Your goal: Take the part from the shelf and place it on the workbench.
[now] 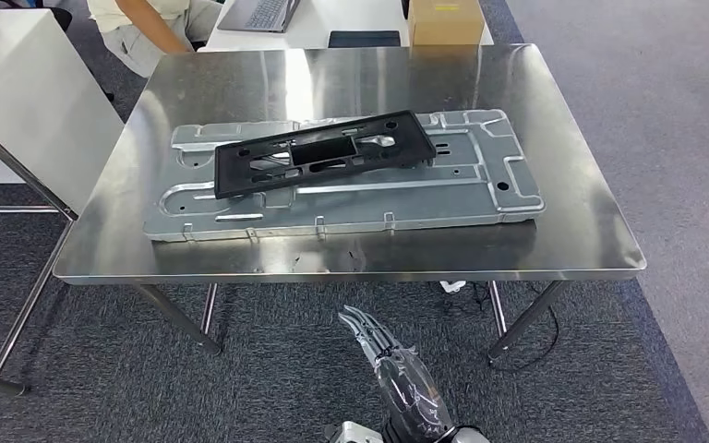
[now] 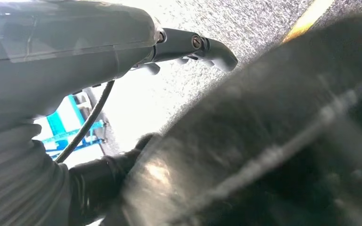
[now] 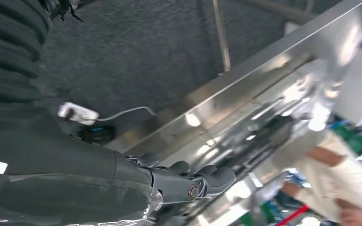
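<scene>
A black rectangular plastic part [image 1: 323, 152] lies flat on a large silver sheet-metal panel [image 1: 480, 189]. The panel rests on the steel workbench [image 1: 572, 240]. My right hand [image 1: 380, 343] is held in front of the bench's near edge, above table height, with its fingers stretched out and nothing in them. In the right wrist view the right hand [image 3: 188, 181] points over the bench top, toward the panel. The left hand [image 2: 188, 47] hangs beside my body over grey carpet, fingers extended and holding nothing.
A person [image 1: 148, 28] sits behind the bench at the far left. On a white table [image 1: 332, 23] at the back are a laptop [image 1: 263, 14], a dark tablet [image 1: 364, 39] and a cardboard box [image 1: 445, 20]. Another white table [image 1: 18, 101] stands to the left. Cables [image 1: 517, 318] lie under the bench.
</scene>
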You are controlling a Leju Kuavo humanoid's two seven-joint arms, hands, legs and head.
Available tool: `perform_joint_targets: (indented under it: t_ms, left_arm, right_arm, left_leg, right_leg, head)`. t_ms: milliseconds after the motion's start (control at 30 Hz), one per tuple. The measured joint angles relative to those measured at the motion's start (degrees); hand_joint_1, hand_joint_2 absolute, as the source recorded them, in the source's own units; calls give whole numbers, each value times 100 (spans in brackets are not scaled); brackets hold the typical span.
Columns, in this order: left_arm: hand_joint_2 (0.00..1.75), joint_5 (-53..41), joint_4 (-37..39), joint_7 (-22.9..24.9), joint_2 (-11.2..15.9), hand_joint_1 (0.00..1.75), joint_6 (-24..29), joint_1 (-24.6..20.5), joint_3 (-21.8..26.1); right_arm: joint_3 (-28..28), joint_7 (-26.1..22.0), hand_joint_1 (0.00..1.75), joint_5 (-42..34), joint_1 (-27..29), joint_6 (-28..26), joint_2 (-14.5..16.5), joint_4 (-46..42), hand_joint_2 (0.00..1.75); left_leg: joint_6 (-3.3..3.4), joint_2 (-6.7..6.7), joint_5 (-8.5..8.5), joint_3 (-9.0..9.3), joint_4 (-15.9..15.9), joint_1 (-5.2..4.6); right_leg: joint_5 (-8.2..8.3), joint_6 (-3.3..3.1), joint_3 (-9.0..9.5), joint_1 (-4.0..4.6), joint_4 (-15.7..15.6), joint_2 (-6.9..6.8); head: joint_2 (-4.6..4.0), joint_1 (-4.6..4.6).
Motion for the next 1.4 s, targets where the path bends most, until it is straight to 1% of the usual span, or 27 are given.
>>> perform_joint_targets:
  t_ms: [33, 100, 167, 200, 233, 300, 333, 367, 400, 467, 500, 567, 633, 700, 767, 833, 867, 900, 933, 1033, 1067, 1167, 1200, 1233, 1333, 1367, 1400]
  left_arm:
    - [0, -2, 0, 0, 0, 0, 13, 9, 2]
    - [0, -13, 0, 8, 9, 0, 33, 26, 10]
    - [0, -37, 0, 34, 17, 0, 32, 37, 19]
    - [0, -49, 0, 53, 18, 0, 26, 41, 21]
    - [0, -56, 0, 73, 19, 0, 14, 47, 21]
    - [0, -68, 1, 100, 21, 0, -14, 68, 21]
    - [0, -73, 1, 106, 21, 0, -25, 80, 22]
    - [0, -79, 1, 108, 22, 0, -34, 92, 22]
    - [0, -84, 1, 109, 22, 0, -41, 101, 23]
    - [0, -92, 0, 110, 30, 0, -58, 110, 23]
    - [0, -95, 0, 111, 42, 0, -64, 111, 23]
    - [0, -97, 1, 108, 66, 0, -76, 116, 25]
    - [0, -96, 2, 92, 71, 0, -98, 114, 28]
    - [0, -75, 2, 61, 72, 0, -125, 110, 37]
    - [0, -13, 2, 17, 73, 0, -139, 114, 59]
    - [0, 59, 2, -18, 72, 0, -140, 110, 90]
    - [0, 80, 2, -26, 72, 0, -140, 107, 104]
    - [0, 96, 2, -31, 71, 0, -140, 103, 116]
    - [0, 107, 2, -34, 69, 0, -140, 95, 125]
    - [0, 128, 1, -48, 66, 0, -136, 29, 169]
    - [0, 133, 1, -48, 61, 0, -139, 2, 198]
    - [0, 103, 3, -20, 34, 0, -189, -42, 269]
    - [0, 47, 5, -2, 24, 0, -217, -51, 276]
    - [0, -32, 8, 16, 15, 0, -242, -60, 276]
    - [0, -381, 11, 42, -17, 0, -285, -72, 228]
    - [0, -485, 11, 37, -26, 0, -288, -67, 198]
    - [0, -554, 11, 25, -32, 0, -285, -63, 167]
  right_arm:
    - [-1, 160, 0, 47, 14, -118, -13, 45, 87]
    - [-2, 644, 0, 178, 95, -430, -65, 184, 0]
    - [-12, 1131, 0, 219, 260, -798, -158, 398, 0]
    - [-30, 1259, 0, 126, 369, -1005, -209, 555, 0]
    - [-69, 1281, 0, -46, 495, -1202, -247, 759, 0]
    - [-225, 1103, 0, -482, 789, -1470, -279, 1276, 0]
    - [-316, 976, 0, -631, 929, -1514, -279, 1527, 0]
    - [-399, 864, 0, -737, 1041, -1530, -280, 1757, 0]
    - [-460, 782, 0, -809, 1120, -1539, -280, 1938, 0]
    - [-584, 536, 0, -1159, 1205, -1537, -269, 2370, 0]
    - [-648, 281, 0, -1498, 1224, -1476, -240, 2674, 0]
    - [-802, -505, 0, -2638, 1183, -1101, -129, 3521, 0]
    - [-971, -1127, 0, -3958, 1044, -320, -9, 4474, 0]
    - [-1174, -977, 0, -5088, 879, 646, 98, 5342, 0]
    - [-1486, -363, 0, -6052, 780, 1342, 210, 6076, 0]
    - [-1820, -39, 0, -6626, 736, 1557, 343, 6674, 0]
    - [-1959, -21, 0, -6736, 709, 1558, 422, 6937, 0]
    - [-2094, -20, 0, -6787, 683, 1549, 504, 7182, 0]
    - [-2214, -21, 0, -6806, 664, 1542, 577, 7386, 0]
    - [-2482, -37, 0, -6827, 626, 1531, 790, 7851, 0]
    - [-2574, -68, 0, -6840, 602, 1538, 879, 8028, 0]
    - [-2890, -356, 0, -6932, 553, 1691, 1098, 8507, 0]
    - [-2973, -526, 0, -6963, 552, 1794, 1144, 8605, 0]
    - [-3033, -710, 0, -6979, 553, 1907, 1191, 8679, 0]
    - [-3139, -1362, 0, -6939, 551, 2283, 1317, 8889, 0]
    - [-3162, -1550, 0, -6886, 546, 2381, 1360, 8962, 0]
    - [-3175, -1681, 0, -6822, 540, 2438, 1391, 9027, 0]
  left_leg:
    - [29, -4, -38, 25, -62, -7]
    - [149, -9, -8, 13, -59, -43]
    - [258, -4, 94, 63, -165, -37]
    - [305, 5, 160, 92, -242, -18]
    - [340, 12, 214, 109, -310, 2]
    - [376, 13, 254, 80, -329, 5]
    - [375, 9, 255, 55, -310, 7]
    - [367, 6, 250, 29, -281, 14]
    - [350, 5, 239, 5, -244, 29]
    - [266, 8, 186, -49, -134, 73]
    - [209, 3, 156, -84, -79, 81]
    - [116, -22, 111, -137, 18, 58]
    - [65, -45, 110, -167, 66, 40]
    - [30, -47, 10, -237, 188, 53]
    - [18, -41, -372, -445, 669, 51]
    - [35, -39, -799, -712, 1370, 30]
    - [63, -39, -890, -770, 1593, 14]
    - [111, -39, -873, -735, 1633, -11]
    - [178, -39, -762, -597, 1474, -50]
    - [457, -12, -389, 87, 395, -204]
    - [521, 8, -327, 213, 152, -248]
    - [599, 46, -148, 241, -107, -281]
    - [612, 54, -58, 235, -194, -262]
    - [627, 65, 49, 213, -275, -236]
    - [607, 90, 264, 43, -345, -192]
    - [580, 93, 311, -31, -326, -181]
    - [549, 97, 354, -113, -292, -163]
  right_leg:
    - [10, 16, -9, 18, 7, 1]
    - [67, 87, 8, -3, -31, -2]
    - [87, 174, 36, -18, -68, -1]
    - [10, 204, 13, -18, 1, 4]
    - [-141, 232, -60, -23, 186, 9]
    - [-523, 285, -328, -68, 830, 11]
    - [-637, 313, -451, -96, 1126, 11]
    - [-646, 345, -503, -127, 1271, 9]
    - [-548, 381, -455, -160, 1208, 7]
    - [-260, 479, -114, -226, 607, 0]
    - [-163, 501, 41, -234, 345, 13]
    - [-155, 428, 143, -239, 156, 54]
    - [-155, 279, 79, -244, 199, 74]
    - [-136, 176, 17, -236, 199, 58]
    - [-73, 90, -65, -211, 195, 32]
    - [-6, 34, -165, -154, 196, 12]
    - [30, 13, -213, -115, 196, 7]
    - [66, -4, -258, -73, 196, 7]
    - [103, -19, -299, -28, 196, 7]
    - [225, -31, -385, 62, 184, 5]
    - [268, -15, -390, 61, 167, -3]
    - [411, 73, -373, 23, 68, -21]
    - [374, 103, -385, 20, 72, -12]
    - [230, 132, -415, 18, 160, -1]
    - [-534, 233, -585, -49, 936, 15]
    - [-640, 275, -601, -83, 1188, 12]
    - [-618, 320, -553, -119, 1313, 10]
  head:
    - [1, 0]
    - [0, 0]
    - [-1, -4]
    - [-1, -3]
    - [-1, 1]
    - [-1, 1]
    - [-1, 0]
    - [-1, -1]
    - [-1, -2]
    - [-1, -1]
    - [0, 7]
    - [0, 6]
    - [0, -15]
    - [0, -31]
    - [-1, -59]
    - [-1, -82]
    - [-1, -82]
    - [-1, -83]
    - [-1, -82]
    - [0, -72]
    - [0, -70]
    - [0, -82]
    - [0, -84]
    - [-1, -78]
    - [-1, -57]
    - [-1, -55]
    - [-1, -56]
